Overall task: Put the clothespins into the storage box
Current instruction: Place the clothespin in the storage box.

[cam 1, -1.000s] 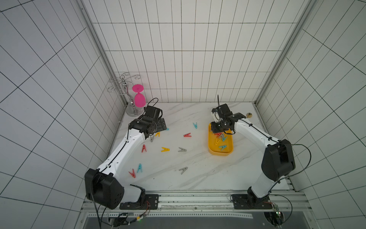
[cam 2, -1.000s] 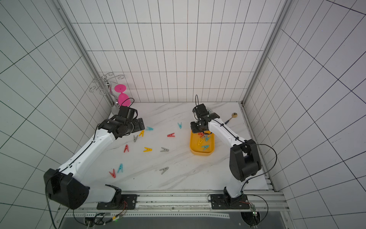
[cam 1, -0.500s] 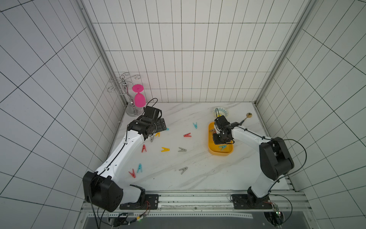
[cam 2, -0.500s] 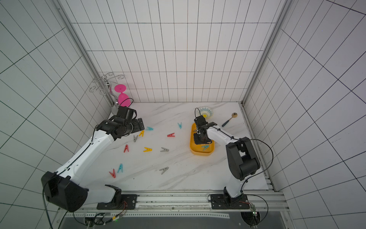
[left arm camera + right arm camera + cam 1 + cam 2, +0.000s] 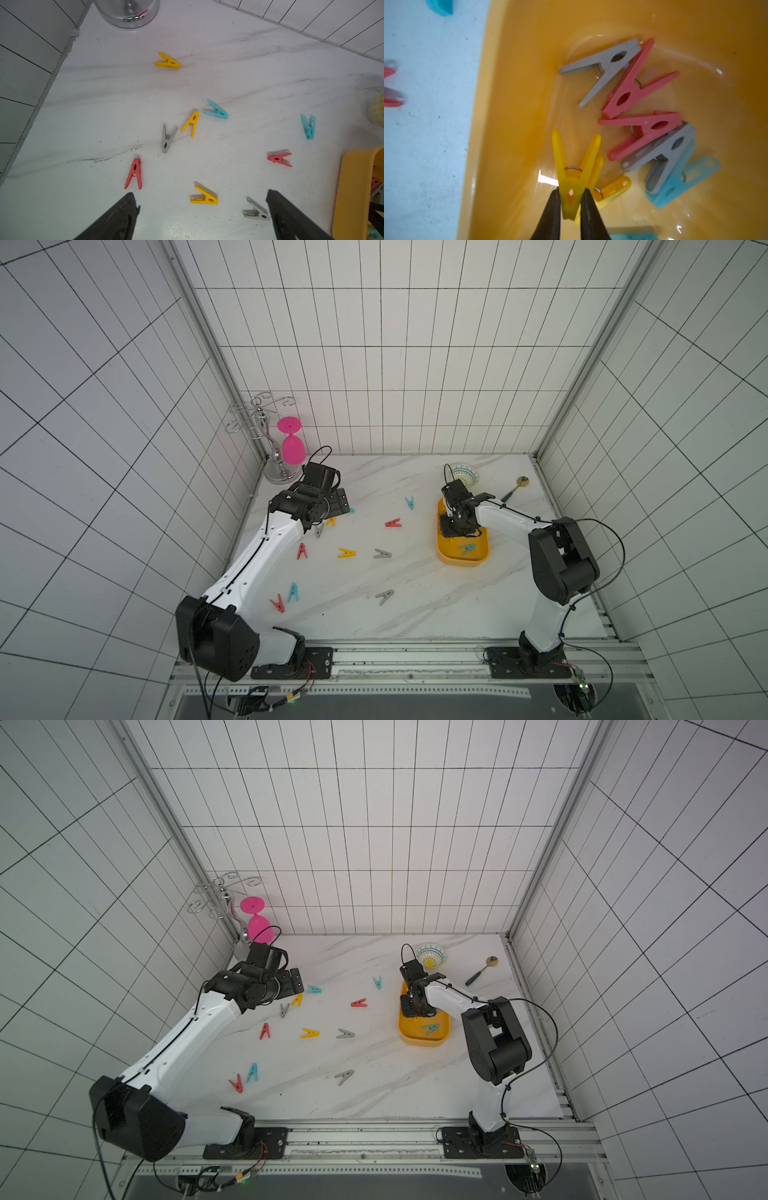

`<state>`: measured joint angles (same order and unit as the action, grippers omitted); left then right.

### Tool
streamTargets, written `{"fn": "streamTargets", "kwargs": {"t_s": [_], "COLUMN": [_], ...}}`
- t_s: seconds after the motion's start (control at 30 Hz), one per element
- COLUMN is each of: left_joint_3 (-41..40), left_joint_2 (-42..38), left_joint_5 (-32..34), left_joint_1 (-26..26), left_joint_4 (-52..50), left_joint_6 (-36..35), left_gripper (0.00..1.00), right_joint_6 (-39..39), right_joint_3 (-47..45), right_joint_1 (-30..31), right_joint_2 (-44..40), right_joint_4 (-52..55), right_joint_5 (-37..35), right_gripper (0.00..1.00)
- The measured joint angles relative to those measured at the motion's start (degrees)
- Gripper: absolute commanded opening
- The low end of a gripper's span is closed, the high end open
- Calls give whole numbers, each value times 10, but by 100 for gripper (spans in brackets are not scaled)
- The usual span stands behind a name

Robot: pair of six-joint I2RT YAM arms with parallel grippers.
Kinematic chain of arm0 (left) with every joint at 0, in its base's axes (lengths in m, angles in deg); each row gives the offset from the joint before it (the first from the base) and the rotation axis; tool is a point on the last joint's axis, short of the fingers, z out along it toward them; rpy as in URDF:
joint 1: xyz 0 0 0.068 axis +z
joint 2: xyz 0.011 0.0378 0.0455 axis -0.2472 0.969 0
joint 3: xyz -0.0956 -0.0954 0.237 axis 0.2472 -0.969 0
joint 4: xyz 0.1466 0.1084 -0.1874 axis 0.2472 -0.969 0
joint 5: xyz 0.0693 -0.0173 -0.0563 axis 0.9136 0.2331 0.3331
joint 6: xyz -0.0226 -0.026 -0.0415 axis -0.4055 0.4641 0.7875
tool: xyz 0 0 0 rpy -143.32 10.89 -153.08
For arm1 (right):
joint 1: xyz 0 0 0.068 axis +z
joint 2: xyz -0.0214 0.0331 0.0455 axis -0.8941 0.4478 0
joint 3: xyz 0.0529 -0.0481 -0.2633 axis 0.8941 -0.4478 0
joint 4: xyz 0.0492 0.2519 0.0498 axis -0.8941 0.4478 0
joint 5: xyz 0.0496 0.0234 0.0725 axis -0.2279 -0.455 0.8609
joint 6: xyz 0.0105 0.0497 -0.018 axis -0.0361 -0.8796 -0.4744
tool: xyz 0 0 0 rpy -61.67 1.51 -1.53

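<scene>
- White-tiled walls [image 5: 374,364] enclose a marble tabletop [image 5: 415,614] bearing the storage box [image 5: 461,563].
- Loose clothespins [image 5: 347,553] scatter left of it; others [image 5: 633,93] lie inside.
- Inside it the right gripper [image 5: 571,191] pinches a yellow clothespin [image 5: 572,182]; the left gripper [image 5: 201,192] gapes, well left.

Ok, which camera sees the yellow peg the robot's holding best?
The right wrist view: the yellow clothespin shows close up, pinched in the right gripper over the storage box. In both top views the gripper itself hides it. The left wrist view shows only the box's edge.
</scene>
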<state>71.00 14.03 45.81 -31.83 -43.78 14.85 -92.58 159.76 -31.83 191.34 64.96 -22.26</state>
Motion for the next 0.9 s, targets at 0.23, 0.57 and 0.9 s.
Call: {"fn": "streamTargets", "kwargs": {"t_s": [0.23, 0.57, 0.9], "left_joint_3": [0, 0, 2], "left_joint_2": [5, 5, 13], "left_joint_5": [9, 19, 14], "left_joint_1": [0, 1, -10], "left_joint_4": [0, 0, 1], "left_joint_6": [-2, -2, -2], "left_gripper": [98, 98, 98], "right_joint_6": [-4, -11, -10], "right_joint_3": [37, 37, 21], "right_joint_1": [2, 3, -2], "right_joint_2": [44, 58, -97], "right_joint_4": [-1, 0, 23], "right_joint_5": [0, -2, -19], "right_gripper": [19, 35, 52]}}
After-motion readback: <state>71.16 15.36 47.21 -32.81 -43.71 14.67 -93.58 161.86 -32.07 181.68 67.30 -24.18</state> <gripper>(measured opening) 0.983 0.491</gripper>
